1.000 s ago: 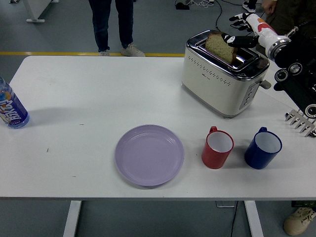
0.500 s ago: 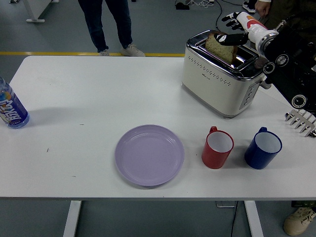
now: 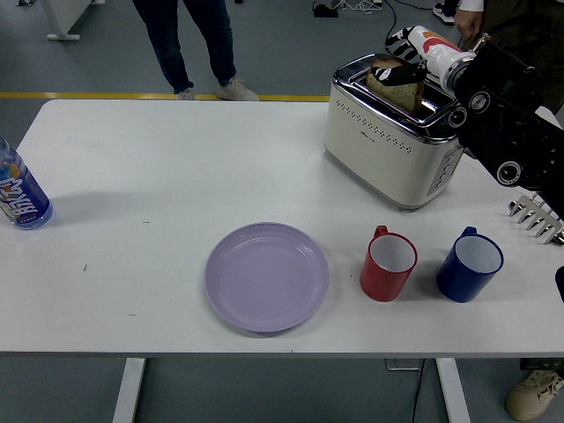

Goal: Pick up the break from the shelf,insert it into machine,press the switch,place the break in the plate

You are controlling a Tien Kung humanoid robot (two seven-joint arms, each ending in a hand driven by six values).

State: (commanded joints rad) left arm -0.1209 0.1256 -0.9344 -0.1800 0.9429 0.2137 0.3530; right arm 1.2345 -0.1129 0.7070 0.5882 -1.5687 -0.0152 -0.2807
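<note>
1. Fingers (image 3: 407, 74) of my right hand (image 3: 414, 55) pinch the brown bread slice (image 3: 388, 84).
2. Slice sits in the cream-and-chrome toaster (image 3: 392, 141) slot.
3. Round lilac plate (image 3: 267, 277) lies well apart, bare.

I am looking at a lab or test hall, not a home kitchen. A white table (image 3: 176, 176) stands on a grey industrial floor (image 3: 282, 44) marked with a yellow line (image 3: 106, 95). Cables (image 3: 352, 7) trail at the back, and a person (image 3: 189, 44) stands watching.
</note>
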